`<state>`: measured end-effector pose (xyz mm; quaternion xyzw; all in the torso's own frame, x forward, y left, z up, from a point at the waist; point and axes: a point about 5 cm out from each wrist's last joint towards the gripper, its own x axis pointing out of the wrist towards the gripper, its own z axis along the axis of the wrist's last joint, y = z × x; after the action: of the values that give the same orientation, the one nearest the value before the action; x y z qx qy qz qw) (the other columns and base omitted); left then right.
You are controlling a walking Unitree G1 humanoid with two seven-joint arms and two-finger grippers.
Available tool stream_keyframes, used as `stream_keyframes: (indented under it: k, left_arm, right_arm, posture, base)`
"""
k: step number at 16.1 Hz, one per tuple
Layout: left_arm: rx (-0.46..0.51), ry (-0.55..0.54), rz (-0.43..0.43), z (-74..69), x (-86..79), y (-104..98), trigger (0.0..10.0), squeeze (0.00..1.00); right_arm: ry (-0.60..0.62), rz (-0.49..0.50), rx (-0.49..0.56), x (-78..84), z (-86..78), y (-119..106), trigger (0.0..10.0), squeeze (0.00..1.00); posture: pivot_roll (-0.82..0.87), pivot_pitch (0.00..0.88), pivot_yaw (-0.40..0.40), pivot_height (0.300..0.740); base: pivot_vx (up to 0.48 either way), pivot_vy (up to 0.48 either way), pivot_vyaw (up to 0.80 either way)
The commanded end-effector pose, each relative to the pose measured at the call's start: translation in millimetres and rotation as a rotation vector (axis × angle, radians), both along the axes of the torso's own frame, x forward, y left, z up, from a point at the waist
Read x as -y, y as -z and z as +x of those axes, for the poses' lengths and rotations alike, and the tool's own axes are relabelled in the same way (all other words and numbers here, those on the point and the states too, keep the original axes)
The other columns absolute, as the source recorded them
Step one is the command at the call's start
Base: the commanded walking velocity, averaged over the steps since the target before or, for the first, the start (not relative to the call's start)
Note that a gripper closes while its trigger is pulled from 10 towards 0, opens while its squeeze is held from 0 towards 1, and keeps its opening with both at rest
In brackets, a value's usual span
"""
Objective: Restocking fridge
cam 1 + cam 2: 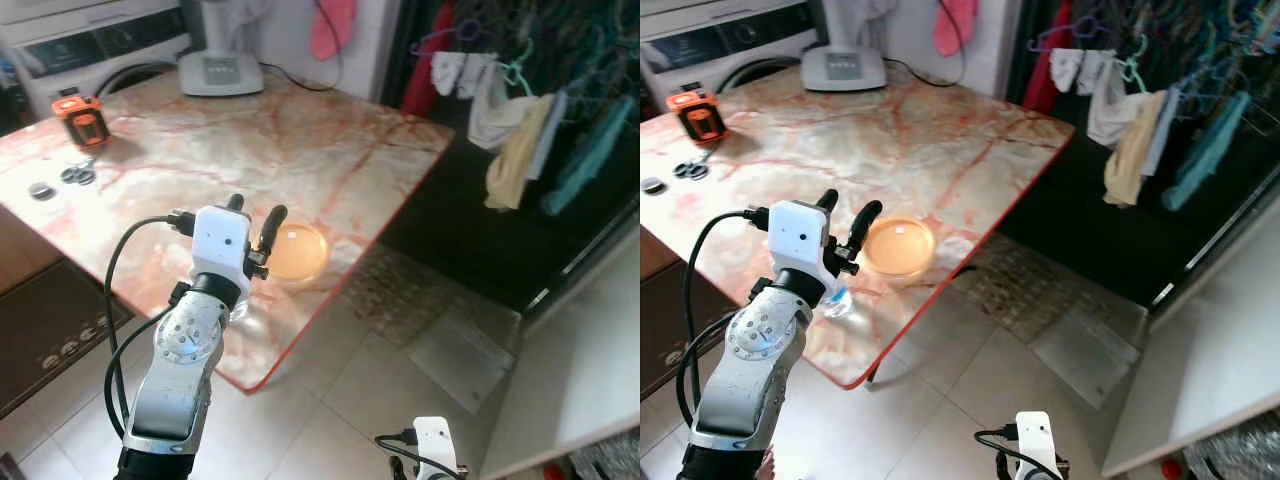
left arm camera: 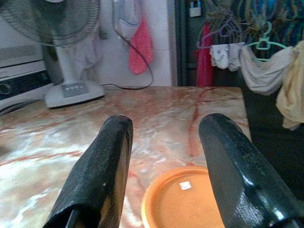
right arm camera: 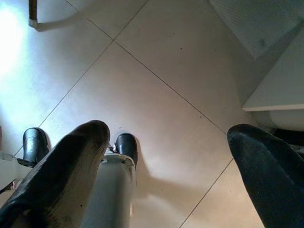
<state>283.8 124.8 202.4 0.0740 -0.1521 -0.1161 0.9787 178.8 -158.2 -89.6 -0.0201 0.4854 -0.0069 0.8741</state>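
A round orange lidded container (image 1: 295, 252) lies near the front right edge of the marble table (image 1: 200, 150). My left gripper (image 1: 256, 208) is raised over that edge, just left of the container and slightly above it. It is open with nothing between its fingers; the left wrist view shows the container (image 2: 183, 199) low between the two black fingers (image 2: 102, 166). A small clear object (image 1: 835, 300) sits on the table under my left wrist, mostly hidden. My right gripper (image 3: 169, 133) hangs low over the tiled floor, open and holding nothing.
A fan base (image 1: 220, 72) stands at the table's far side, with an orange device (image 1: 82, 120) and scissors (image 1: 77, 175) at the left. A washing machine (image 1: 90, 45) is behind. Clothes (image 1: 520, 130) hang at right above a dark area. A white panel (image 1: 590, 370) borders the tiled floor (image 1: 340, 400).
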Motion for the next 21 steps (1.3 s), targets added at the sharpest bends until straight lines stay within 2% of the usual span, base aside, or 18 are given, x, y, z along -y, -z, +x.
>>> stream_keyframes:
  k: [1,8,11,14,21]
  left_arm:
    - [0.016,0.01,-0.011,-2.3,2.8,-6.0,10.0,0.0]
    - [0.125,-0.056,-0.066,-1.4,-4.1,-34.2,10.0,0.0]
    - [0.123,-0.06,-0.065,-1.2,-5.2,-32.9,10.0,0.0]
    - [0.138,-0.065,-0.068,0.4,-5.4,-36.4,10.0,0.0]
    - [0.137,-0.062,-0.07,0.2,-3.9,-35.8,10.0,0.0]
  right_arm:
    - [0.011,-0.007,-0.007,2.4,-2.7,1.2,10.0,0.0]
    - [0.021,-0.003,-0.001,3.0,-2.3,0.8,10.0,0.0]
    - [0.023,-0.004,-0.003,2.8,-2.5,1.0,10.0,0.0]
    - [0.017,-0.008,-0.005,2.8,-2.6,1.0,10.0,0.0]
    - [0.014,-0.012,0.004,2.9,-2.5,0.8,10.0,0.0]
  posture:
    - [-0.03,0.024,-0.061,0.74]
    - [-0.03,0.027,-0.066,0.74]
    - [-0.03,0.024,-0.063,0.74]
    - [-0.03,0.024,-0.061,0.74]
    - [-0.04,0.022,-0.063,0.74]
  base:
    - [0.0,0.0,0.0]
    - [0.0,0.0,0.0]
    - [0.0,0.0,0.0]
    - [0.0,0.0,-0.69]
    - [0.0,0.0,0.0]
